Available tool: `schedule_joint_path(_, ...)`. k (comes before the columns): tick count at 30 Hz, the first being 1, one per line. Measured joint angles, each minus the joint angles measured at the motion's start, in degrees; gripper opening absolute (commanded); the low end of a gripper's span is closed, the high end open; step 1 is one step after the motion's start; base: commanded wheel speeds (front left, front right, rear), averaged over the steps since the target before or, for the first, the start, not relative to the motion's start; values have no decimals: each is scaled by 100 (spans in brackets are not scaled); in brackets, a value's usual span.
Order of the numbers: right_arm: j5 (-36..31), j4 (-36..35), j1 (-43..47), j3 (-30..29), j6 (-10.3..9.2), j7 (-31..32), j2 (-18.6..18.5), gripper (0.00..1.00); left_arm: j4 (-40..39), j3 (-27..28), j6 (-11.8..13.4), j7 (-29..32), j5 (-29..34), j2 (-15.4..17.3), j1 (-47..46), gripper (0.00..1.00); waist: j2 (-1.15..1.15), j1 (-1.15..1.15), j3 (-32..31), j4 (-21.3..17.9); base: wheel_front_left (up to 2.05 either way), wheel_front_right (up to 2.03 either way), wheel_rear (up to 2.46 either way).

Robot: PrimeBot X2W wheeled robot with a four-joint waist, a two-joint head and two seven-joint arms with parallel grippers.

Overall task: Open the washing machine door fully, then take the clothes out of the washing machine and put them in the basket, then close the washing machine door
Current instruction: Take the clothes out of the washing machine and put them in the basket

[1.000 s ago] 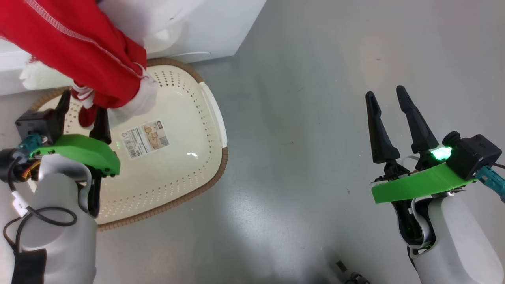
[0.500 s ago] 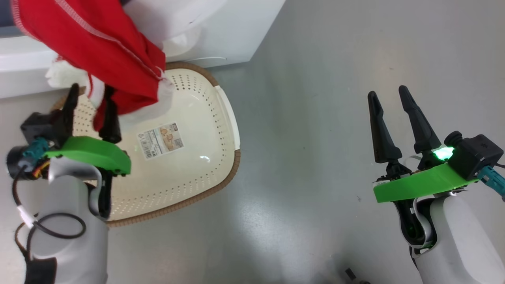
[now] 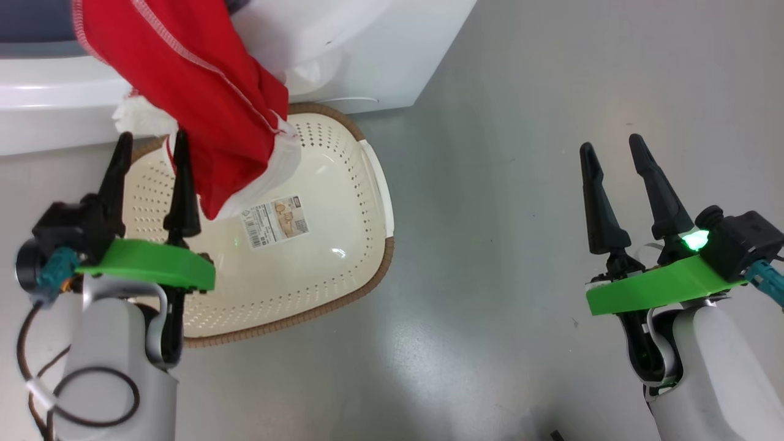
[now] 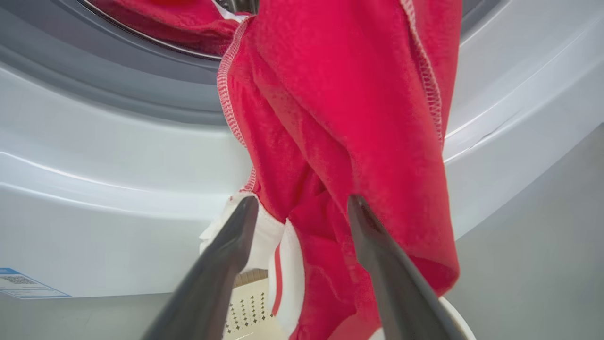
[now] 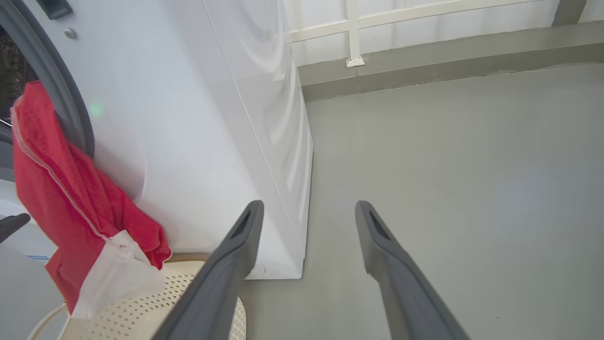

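One of the clothes, a red garment with a white cuff, hangs out of the washing machine over the basket. More red fabric lies in the drum behind the grey ring. My left gripper is open above the basket's left side, just left of the hanging garment, and holds nothing. My right gripper is open and empty over the floor, far to the right. The washing machine door is out of view.
The basket's bottom is bare apart from a label sticker. Grey floor spreads to the right of the machine and basket. A low ledge with a white railing runs along the back.
The head camera has shifted, sliding the whole scene to the right. My left gripper has moved up, and the garment's lower end now hangs right of its fingers instead of between them. The right gripper holds still.
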Motion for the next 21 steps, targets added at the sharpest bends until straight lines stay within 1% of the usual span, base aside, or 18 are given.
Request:
schedule_joint_path(1,0,0,0,0,0,0,0,100,0,0,0,0,0,0,0,100,0,0,0,0,0,0,0)
schedule_joint_path(2,-111,9,39,-3,0,0,-1,100,-192,-33,0,0,-4,-4,139,100,0,0,-27,28,0,0,0)
schedule_joint_path(6,-158,37,112,-11,0,0,-2,100,-487,-85,0,0,-14,-20,371,100,0,0,-67,70,0,0,0)
schedule_joint_path(11,-236,73,112,-58,0,0,-4,100,-891,-252,0,0,-293,-22,748,100,0,0,-123,150,0,0,0)
schedule_joint_path(19,-475,163,241,-144,0,0,-13,100,-1505,-443,20,0,-480,-20,1266,100,0,0,-202,277,0,0,0)
schedule_joint_path(21,-487,175,241,-153,0,0,-19,100,-1730,-510,82,0,-560,-19,1457,100,0,0,-223,300,0,0,0)
